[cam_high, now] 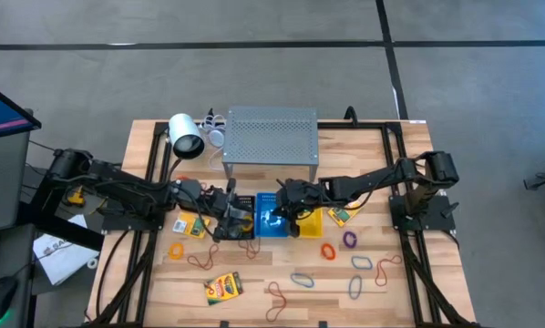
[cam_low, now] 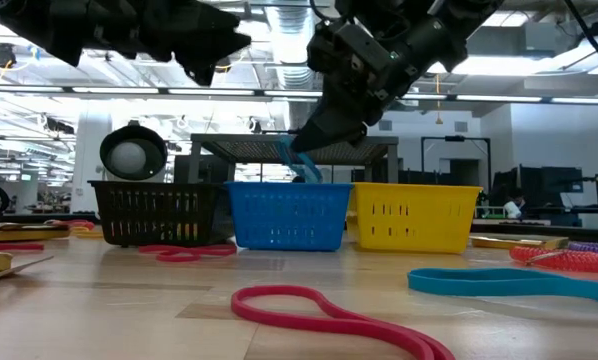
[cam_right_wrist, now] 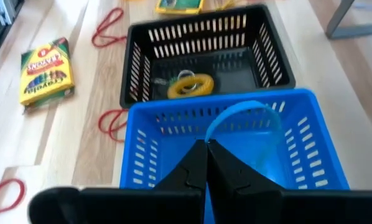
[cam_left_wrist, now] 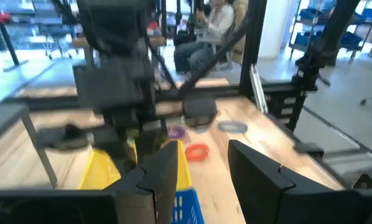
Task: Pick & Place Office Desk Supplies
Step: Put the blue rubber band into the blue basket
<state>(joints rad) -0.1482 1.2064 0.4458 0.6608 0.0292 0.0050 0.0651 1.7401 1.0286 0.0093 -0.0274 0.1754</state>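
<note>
My right gripper (cam_right_wrist: 206, 158) is over the blue basket (cam_right_wrist: 236, 146), shut on a light-blue rubber band (cam_right_wrist: 242, 112). In the low view the right gripper (cam_low: 309, 140) points slanting down above the blue basket (cam_low: 289, 215). That basket stands between a black basket (cam_low: 154, 215) and a yellow one (cam_low: 414, 215). My left gripper (cam_left_wrist: 201, 174) hovers open and holds nothing, above the black basket (cam_high: 241, 208). A yellow band lies inside the black basket (cam_right_wrist: 204, 37). A crayon box (cam_high: 223, 286) and several loose bands, among them an orange one (cam_high: 328, 250), lie flat on the table. My right gripper pinches one end of the light-blue band (cam_right_wrist: 212, 134) between its two fingertips, coming slanting down from the table's right. Past the fingers the band arches in a loop and hangs slack below them (cam_low: 301, 165). Its lower part dips behind the blue basket's wall.
A grey perforated shelf (cam_high: 271, 137) and a white cylinder (cam_high: 187, 135) stand at the table's far side. More crayon boxes lie by the baskets (cam_high: 193, 225) (cam_high: 338, 215). Red bands (cam_low: 319, 315) and a blue one (cam_low: 519, 283) lie near the front edge.
</note>
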